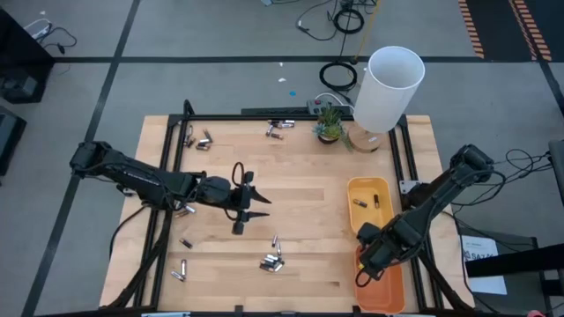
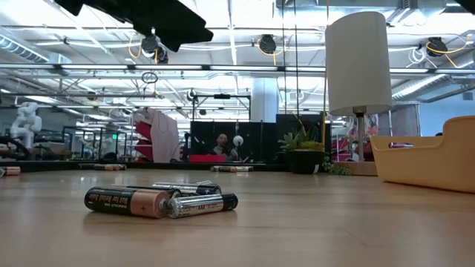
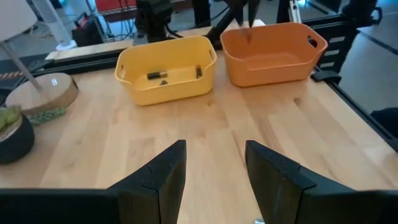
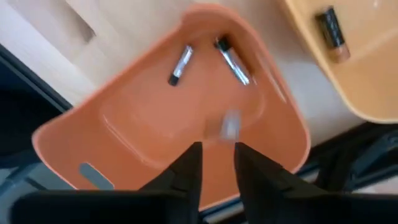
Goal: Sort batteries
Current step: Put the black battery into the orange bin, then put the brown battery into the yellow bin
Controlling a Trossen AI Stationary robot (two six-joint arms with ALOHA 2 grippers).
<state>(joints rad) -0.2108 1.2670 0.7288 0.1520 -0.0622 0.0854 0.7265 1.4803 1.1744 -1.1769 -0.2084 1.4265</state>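
Loose batteries (image 1: 272, 261) lie in a small heap near the table's front edge, large in the low view (image 2: 159, 202); others lie at the far edge (image 1: 276, 130) and at the left (image 1: 185, 242). The yellow tray (image 1: 352, 187) holds three batteries (image 3: 157, 75). My right gripper (image 4: 217, 149) points down over the orange tray (image 4: 124, 124), its fingers a little apart with nothing between them. Two batteries (image 4: 180, 64) lie in that tray, and a blurred silvery one (image 4: 231, 124) shows just below the fingertips. My left gripper (image 1: 254, 201) stands open over the table's middle left, holding nothing.
A lamp with a white shade (image 1: 388, 88) on a round wooden foot and a small potted plant (image 1: 329, 123) stand at the far right. Black frame rails (image 1: 401, 154) run along the table's edges. Bare wood lies between my left gripper and the trays.
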